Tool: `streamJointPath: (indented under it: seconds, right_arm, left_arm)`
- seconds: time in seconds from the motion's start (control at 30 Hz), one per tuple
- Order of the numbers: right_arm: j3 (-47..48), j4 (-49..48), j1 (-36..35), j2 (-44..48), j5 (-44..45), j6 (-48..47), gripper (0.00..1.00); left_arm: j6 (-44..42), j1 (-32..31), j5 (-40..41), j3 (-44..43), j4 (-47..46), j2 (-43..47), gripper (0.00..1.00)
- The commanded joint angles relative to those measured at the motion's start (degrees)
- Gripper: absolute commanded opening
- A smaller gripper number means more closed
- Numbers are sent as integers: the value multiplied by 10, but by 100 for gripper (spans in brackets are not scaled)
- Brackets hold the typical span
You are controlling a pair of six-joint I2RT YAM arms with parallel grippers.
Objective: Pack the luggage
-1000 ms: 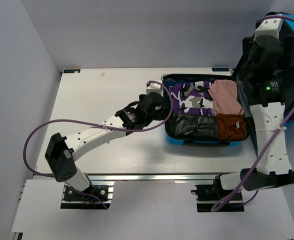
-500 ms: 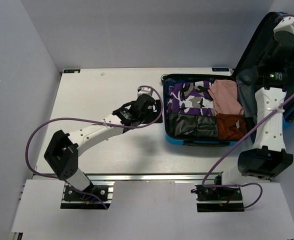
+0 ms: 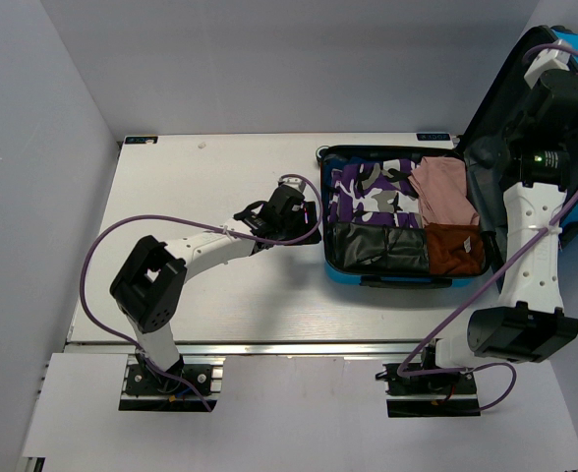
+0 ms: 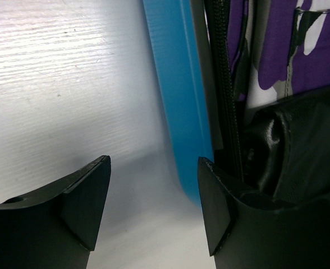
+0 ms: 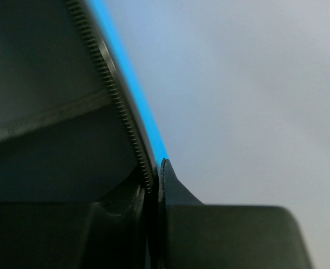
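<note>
We are lowering the left arm, left fingers spread just beside the luggage; right fingers are now pinching its raised lid. It is sitting open on the bench's right side.

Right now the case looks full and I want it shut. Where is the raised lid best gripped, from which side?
Pinch the lid at its thin zippered rim along the free top edge, from the side with the gripper level, one finger on lining, one on blue shell. It stands raised on the right side of the luggage, leaving that edge exposed; the right gripper pinches there.
</note>
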State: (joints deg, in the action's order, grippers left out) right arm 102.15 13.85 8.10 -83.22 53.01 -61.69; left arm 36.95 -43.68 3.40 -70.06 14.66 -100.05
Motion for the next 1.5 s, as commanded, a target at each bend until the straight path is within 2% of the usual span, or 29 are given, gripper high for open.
streamJointPath:
  seconds: [0.0, 0.1, 0.17, 0.2, 0.23, 0.27, 0.37, 0.43, 0.6, 0.7, 0.73, 0.77, 0.8, 0.83, 0.87, 1.0, 1.03, 1.1, 1.13, 1.17, 1.2, 1.27, 1.3, 1.4, 1.43, 1.47]
  right_arm:
    - [-9, -56, -31, 51, -37, 134, 0]
    - [-8, 11, -75, 65, -71, 177, 0]
    - [16, 60, -133, 65, -94, 226, 0]
    - [30, 138, -145, 60, -147, 245, 0]
    - [45, 175, -156, 57, -180, 262, 0]
    - [59, 194, -202, 54, -199, 271, 0]
    - [64, 235, -266, 57, -256, 321, 0]
    - [69, 268, -294, 55, -344, 356, 0]
    - [-3, 231, -366, 81, -559, 450, 0]
    - [-64, 199, -390, 101, -672, 501, 0]
    - [-78, 178, -395, 112, -737, 517, 21]
    - [-91, 163, -397, 119, -762, 532, 40]
    - [-106, 147, -401, 126, -779, 546, 67]
    - [-108, 116, -398, 140, -802, 561, 89]
    - [-109, 104, -400, 147, -805, 576, 89]
    - [-145, 30, -398, 198, -738, 629, 89]
    - [-154, 19, -398, 213, -664, 638, 89]
    - [-160, 30, -395, 213, -568, 654, 89]
    - [-158, 45, -394, 206, -452, 658, 89]
    - [-151, 77, -392, 199, -397, 659, 89]
    - [-142, 93, -383, 181, -290, 654, 89]
    - [-132, 128, -367, 163, -203, 632, 89]
    - [-131, 133, -364, 153, -102, 620, 89]
    - [-140, 134, -316, 163, 13, 589, 89]
    - [-151, 129, -270, 169, 12, 583, 89]
    - [-157, 123, -256, 174, 7, 575, 89]
  left_arm:
    - [1, 3, -51, -3, -41, -9, 72]
    - [4, 3, -81, -11, -63, -34, 71]
    - [5, 3, -89, -23, -64, -52, 70]
    - [6, 3, -93, -25, -65, -59, 69]
    - [6, 3, -96, -27, -67, -62, 68]
    - [7, 3, -97, -29, -66, -68, 68]
    - [12, 3, -97, -26, -74, -74, 63]
    - [13, 3, -100, -26, -82, -77, 62]
    - [15, 3, -103, -31, -87, -81, 55]
    - [15, 3, -97, -27, -79, -75, 55]
    - [15, 3, -93, -24, -70, -71, 55]
    - [15, 3, -89, -20, -65, -66, 55]
    - [15, 3, -77, -9, -60, -50, 55]
    - [15, 3, -69, -2, -55, -39, 55]
    - [16, 3, -61, 8, -42, -28, 55]
    - [40, 3, 22, 60, 6, 36, 60]
    - [45, 3, 32, 78, 16, 62, 69]
    - [53, 9, 56, 101, 37, 85, 83]
    - [53, 9, 63, 105, 44, 104, 94]
    - [55, 15, 71, 106, 57, 110, 97]
    - [54, 15, 84, 104, 63, 115, 98]
    - [51, 22, 95, 95, 80, 115, 98]
    - [50, 27, 111, 75, 86, 112, 98]
    - [31, 46, 126, 31, 121, 76, 98]
    - [22, 46, 134, -6, 128, 50, 98]
    - [16, 54, 139, -25, 133, 36, 98]
